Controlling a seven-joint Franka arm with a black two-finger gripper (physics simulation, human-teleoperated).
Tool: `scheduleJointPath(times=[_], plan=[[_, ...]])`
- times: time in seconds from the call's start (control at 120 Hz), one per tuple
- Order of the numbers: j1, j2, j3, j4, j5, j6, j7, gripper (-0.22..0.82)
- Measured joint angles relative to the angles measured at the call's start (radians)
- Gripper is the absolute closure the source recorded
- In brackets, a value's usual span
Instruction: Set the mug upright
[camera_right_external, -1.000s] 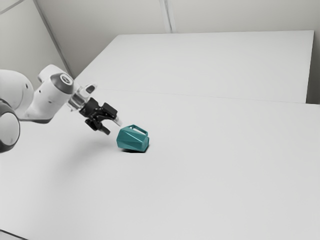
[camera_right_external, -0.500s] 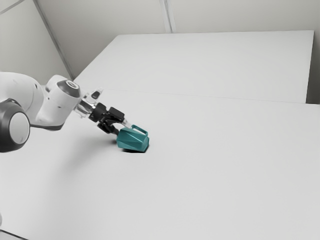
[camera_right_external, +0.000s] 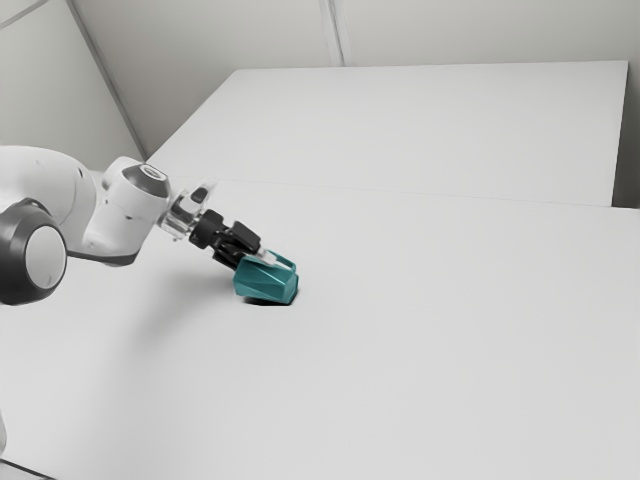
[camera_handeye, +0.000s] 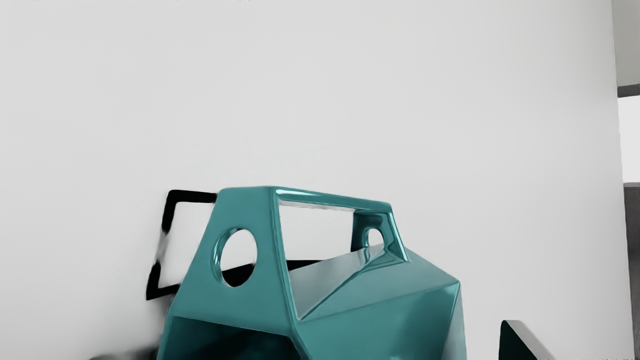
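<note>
Mug: our glossy, faceted teal mug (camera_right_external: 266, 284) lies sideways, handle up.
Jaws: we hold them wide.

The mug (camera_right_external: 266, 280) is teal, the table (camera_right_external: 400, 350) pale grey.

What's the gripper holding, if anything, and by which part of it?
Nothing is held, as far as the wrist view shows: one of the open fingers stands apart from the glossy teal faceted mug, with a gap between them.
</note>
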Motion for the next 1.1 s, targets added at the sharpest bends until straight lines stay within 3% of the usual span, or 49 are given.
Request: scheduleJointPath(times=[0.183, 0.408, 0.675, 1.1], plan=[[-0.001, 0.0, -0.005, 0.0, -0.006, -0.003, 0.017, 0.54], [-0.008, -0.002, -0.007, 0.023, -0.006, -0.005, 0.03, 0.67], [-0.009, -0.011, -0.019, 0.026, -0.006, -0.005, 0.041, 0.75], [-0.037, -0.074, -0.016, 0.025, 0.036, -0.003, 0.036, 0.78]])
